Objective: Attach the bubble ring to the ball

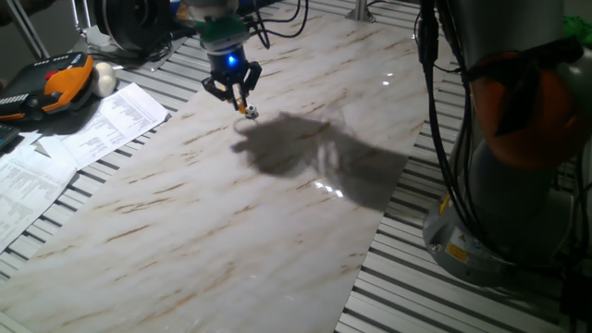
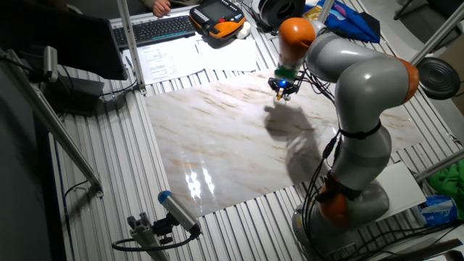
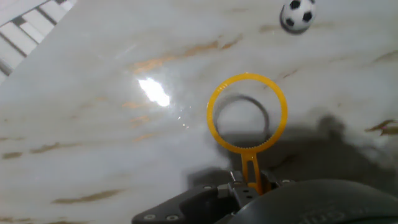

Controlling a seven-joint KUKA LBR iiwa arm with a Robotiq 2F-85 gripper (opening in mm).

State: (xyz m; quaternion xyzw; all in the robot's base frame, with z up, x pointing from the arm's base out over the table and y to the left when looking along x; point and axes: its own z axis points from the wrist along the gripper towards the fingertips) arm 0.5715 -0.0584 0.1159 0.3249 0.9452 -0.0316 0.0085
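The bubble ring (image 3: 211, 116) is a yellow loop held over the marble board, its short handle (image 3: 250, 165) pinched in my gripper (image 3: 250, 184), which is shut on it. The ring hangs well above the surface and casts a round shadow inside its loop. The ball (image 3: 297, 15), tiny and soccer-patterned, lies on the board ahead of the ring and slightly right. It is apart from the loop and outside it. In one fixed view my gripper (image 1: 239, 92) points down near the board's far end, with the ring (image 1: 245, 106) as an orange speck below it.
The marble board (image 1: 231, 231) lies on a slatted metal table. Printed papers (image 1: 102, 125), an orange-black pendant (image 1: 55, 85) and a plain off-white ball (image 1: 104, 79) sit off its left side. The arm's base (image 1: 518, 166) stands at the right. A keyboard (image 2: 156, 30) lies behind.
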